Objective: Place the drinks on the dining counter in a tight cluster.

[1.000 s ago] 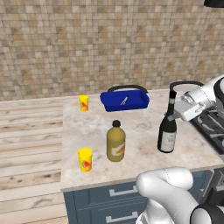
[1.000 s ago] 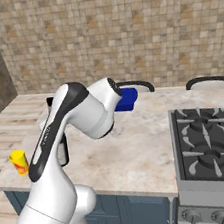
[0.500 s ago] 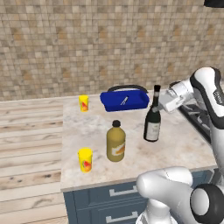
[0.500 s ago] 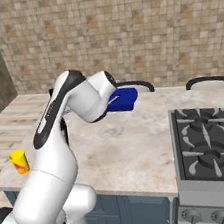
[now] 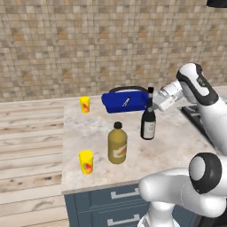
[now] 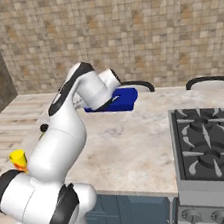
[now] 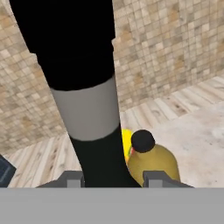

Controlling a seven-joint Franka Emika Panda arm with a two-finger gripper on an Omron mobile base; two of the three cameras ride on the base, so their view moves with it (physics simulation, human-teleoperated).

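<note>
End effector (image 5: 153, 105) gripping wine bottle (image 5: 148, 124), one amber bottle (image 5: 117, 144), two yellow cups (image 5: 86, 162)

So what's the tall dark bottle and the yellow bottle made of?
The wine bottle looks like dark glass: near-black, smooth, with a pale label band. The amber bottle could be glass or plastic: solid golden, with a matt black cap. Both are rendered, so that's a guess.

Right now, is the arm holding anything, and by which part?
Yes: the jaws are shut on the slim dark wine bottle, gripping it by its neck.
</note>
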